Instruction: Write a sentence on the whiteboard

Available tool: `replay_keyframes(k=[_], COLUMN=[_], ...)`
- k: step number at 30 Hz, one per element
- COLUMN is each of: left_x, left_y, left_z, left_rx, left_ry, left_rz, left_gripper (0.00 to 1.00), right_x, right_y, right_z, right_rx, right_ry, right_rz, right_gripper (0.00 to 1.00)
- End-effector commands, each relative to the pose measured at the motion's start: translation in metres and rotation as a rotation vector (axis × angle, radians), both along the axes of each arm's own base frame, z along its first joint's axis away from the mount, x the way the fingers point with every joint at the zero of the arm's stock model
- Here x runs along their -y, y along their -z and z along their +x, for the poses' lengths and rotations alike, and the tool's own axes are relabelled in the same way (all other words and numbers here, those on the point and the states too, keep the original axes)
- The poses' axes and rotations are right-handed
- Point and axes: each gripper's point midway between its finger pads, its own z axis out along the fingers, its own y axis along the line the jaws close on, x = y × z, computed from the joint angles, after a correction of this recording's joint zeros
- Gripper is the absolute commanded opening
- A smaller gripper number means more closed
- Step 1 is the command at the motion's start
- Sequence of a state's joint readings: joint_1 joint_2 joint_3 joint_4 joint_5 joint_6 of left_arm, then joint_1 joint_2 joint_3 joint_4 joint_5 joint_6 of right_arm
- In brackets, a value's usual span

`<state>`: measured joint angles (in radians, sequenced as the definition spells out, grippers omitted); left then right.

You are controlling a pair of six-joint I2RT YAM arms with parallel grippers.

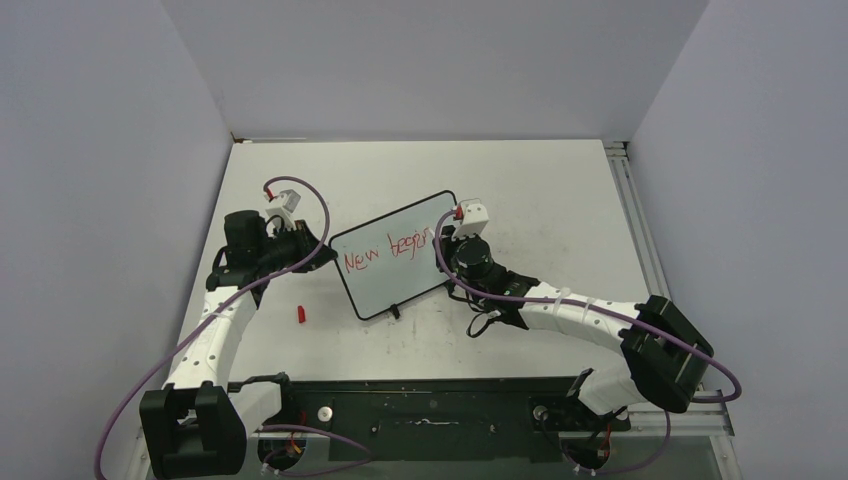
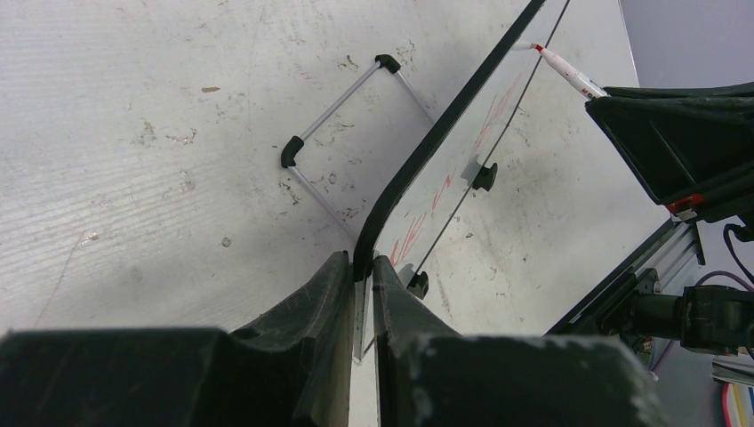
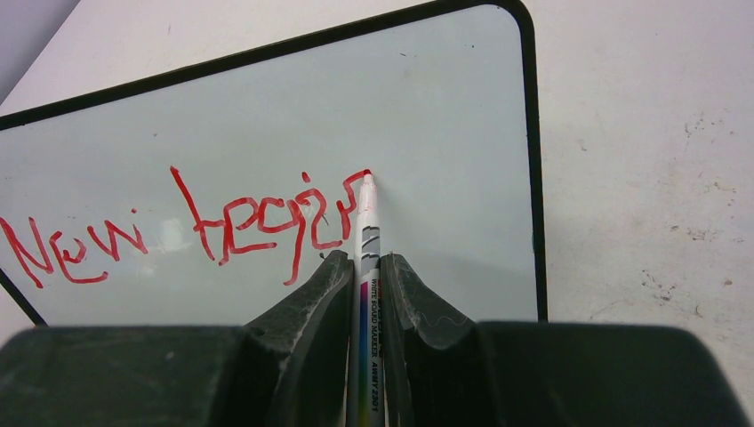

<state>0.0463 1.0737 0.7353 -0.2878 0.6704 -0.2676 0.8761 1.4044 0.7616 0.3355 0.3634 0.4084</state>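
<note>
Tightly, left claw [image 2: 360, 267] pinches the whiteboard [image 2: 476, 133] by its edge; right claw [image 3: 364, 260] pinches a marker [image 3: 366, 213], tip touching the sentence [image 3: 191, 218].

Marker [image 3: 366, 222] tail hidden in right pincer [image 3: 363, 265]

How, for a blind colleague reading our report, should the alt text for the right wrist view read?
The right gripper, shut on a white marker, holds its tip on the whiteboard at the end of red lettering that reads "New" and an unfinished word starting "beg". Scuffed white table shows beyond the board's black frame.
</note>
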Motion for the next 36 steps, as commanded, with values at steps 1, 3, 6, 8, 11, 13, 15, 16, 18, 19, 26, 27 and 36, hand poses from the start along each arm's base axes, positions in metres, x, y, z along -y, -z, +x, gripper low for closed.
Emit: replay_keyframes(k=[1,3,6,8,11,13,15,16,18,19,26,27,36], left_x=[0.002,0.001,0.002,0.001,0.002,0.001,0.001,0.001,0.002,0.001,0.001,0.001,0.0], left_y=[-0.012,-0.012,-0.012,-0.012,-0.013,-0.012,-0.012,-0.012,-0.013,-0.013,-0.012,-0.012,-0.012], left_z=[0.002,0.002,0.002,0.002,0.002,0.002,0.002,0.002,0.002,0.002,0.002,0.002,0.002], left_rx=[0.056,0.057,0.056,0.057,0.058,0.056,0.057,0.058,0.058,0.061,0.057,0.056,0.059], left_ry=[0.016,0.015,0.016,0.015,0.016,0.015,0.015,0.015,0.016,0.015,0.012,0.012,0.009], left_rz=[0.006,0.007,0.006,0.007,0.006,0.007,0.007,0.007,0.006,0.007,0.009,0.01,0.013], left_gripper=[0.0,0.0,0.0,0.0,0.0,0.0,0.0,0.0,0.0,0.0,0.0,0.0,0.0], right_x=[0.005,0.006,0.008,0.011,0.014,0.015,0.015,0.015,0.014,0.014,0.017,0.017,0.014], right_y=[-0.005,0.0,0.006,0.008,0.012,0.014,0.016,0.016,0.017,0.018,0.023,0.022,-0.006], right_z=[0.003,0.001,-0.002,-0.004,-0.006,-0.008,-0.009,-0.01,-0.011,-0.012,-0.016,-0.016,-0.014], right_rx=[0.007,-0.003,-0.017,-0.023,-0.031,-0.035,-0.039,-0.04,-0.044,-0.046,-0.055,-0.052,-0.01], right_ry=[0.028,0.025,0.025,0.028,0.029,0.027,0.025,0.023,0.018,0.017,0.022,0.02,0.007], right_rz=[0.026,0.023,0.021,0.021,0.016,0.015,0.015,0.016,0.02,0.022,0.018,0.018,0.043], right_gripper=[0.05,0.05,0.05,0.05,0.05,0.05,0.05,0.05,0.05,0.05,0.05,0.05,0.05])
